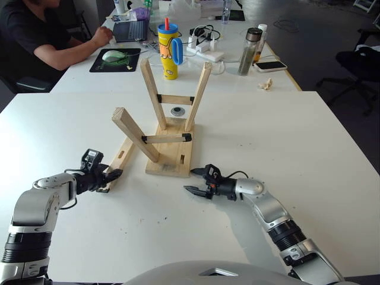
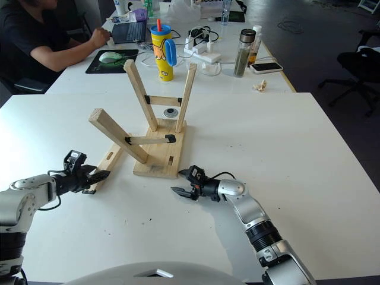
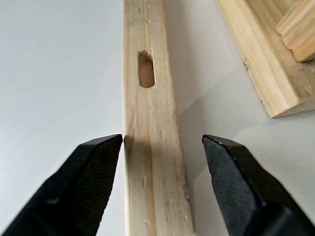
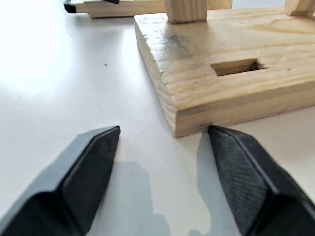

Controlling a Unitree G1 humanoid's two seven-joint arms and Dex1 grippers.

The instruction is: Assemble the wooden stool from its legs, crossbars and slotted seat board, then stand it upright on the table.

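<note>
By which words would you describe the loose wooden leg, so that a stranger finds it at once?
On the white table the upside-down seat board carries three legs sticking up. Just to its left, the loose leg lies flat, its near end between the left gripper's open fingers. Unlike the others, it lies down unattached.

Four wooden legs [image 1: 152, 92], two crossbars [image 1: 175, 100], one slotted seat board [image 1: 169, 165].
</note>
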